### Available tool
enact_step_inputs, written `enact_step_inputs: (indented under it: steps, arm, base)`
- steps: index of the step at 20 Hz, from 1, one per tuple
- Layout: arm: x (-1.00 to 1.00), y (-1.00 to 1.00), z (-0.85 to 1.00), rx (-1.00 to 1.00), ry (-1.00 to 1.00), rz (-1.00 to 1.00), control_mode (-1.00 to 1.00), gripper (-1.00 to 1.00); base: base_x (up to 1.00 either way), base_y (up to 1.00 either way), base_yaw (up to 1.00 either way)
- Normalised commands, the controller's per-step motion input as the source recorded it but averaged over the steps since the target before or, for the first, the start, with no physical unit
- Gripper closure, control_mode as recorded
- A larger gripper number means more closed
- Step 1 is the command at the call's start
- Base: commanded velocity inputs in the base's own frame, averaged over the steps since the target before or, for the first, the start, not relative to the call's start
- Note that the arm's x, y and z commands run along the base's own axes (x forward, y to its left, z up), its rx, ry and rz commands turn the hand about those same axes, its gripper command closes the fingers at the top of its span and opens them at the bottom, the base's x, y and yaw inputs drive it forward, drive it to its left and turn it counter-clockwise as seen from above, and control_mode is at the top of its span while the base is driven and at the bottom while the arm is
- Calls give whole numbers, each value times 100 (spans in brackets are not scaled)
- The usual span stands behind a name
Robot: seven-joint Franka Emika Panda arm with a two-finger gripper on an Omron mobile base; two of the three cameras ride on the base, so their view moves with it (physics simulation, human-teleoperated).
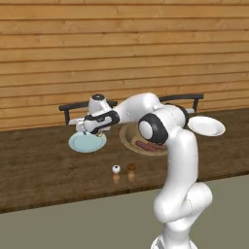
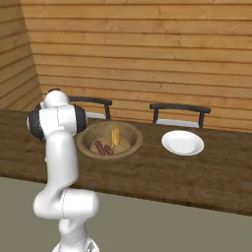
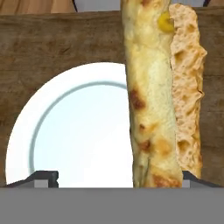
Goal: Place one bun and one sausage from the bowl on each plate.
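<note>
bun (image 3: 151, 100) cut off at top, between spread end effector (image 3: 116, 177) fingertips, hiding right edge of plate (image 3: 74, 131)

Dark wooden table (image 1: 44, 170) carries bowl (image 2: 129, 146), two plates (image 1: 87, 142) (image 2: 182, 142), two shakers (image 1: 116, 169).

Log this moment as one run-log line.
phase: bun drop-off | gripper: over round pale blue plate | long toasted bun: between fingers, above plate | wide tan wooden bowl: sausages, one bun inside

The arm (image 1: 180, 160) was glossy white, made of thick rounded segments. Its joints carried dark black rings, and the finger tips (image 3: 41, 178) were small and dark grey.
</note>
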Motion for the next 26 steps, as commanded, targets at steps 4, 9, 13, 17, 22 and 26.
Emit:
enact_step_inputs:
  steps: [4, 9, 13, 17, 22, 26]
  arm:
    - [-3, 0, 0, 7, 51, 6, -100, -100]
    - [-26, 0, 1, 10, 49, 11, -100, -100]
    - [-81, 0, 7, 4, 42, 6, -100, -100]
    - [-93, -15, 69, 20, 6, 2, -100, -100]
    - [-98, -76, 84, 29, -45, 0, -100, -100]
    - [-96, -98, 52, 14, -70, 0, -100, -100]
  base:
    - [0, 0, 0]
    - [0, 0, 0]
    - [0, 0, 0]
    - [0, 0, 0]
    - [0, 0, 0]
    - [0, 0, 0]
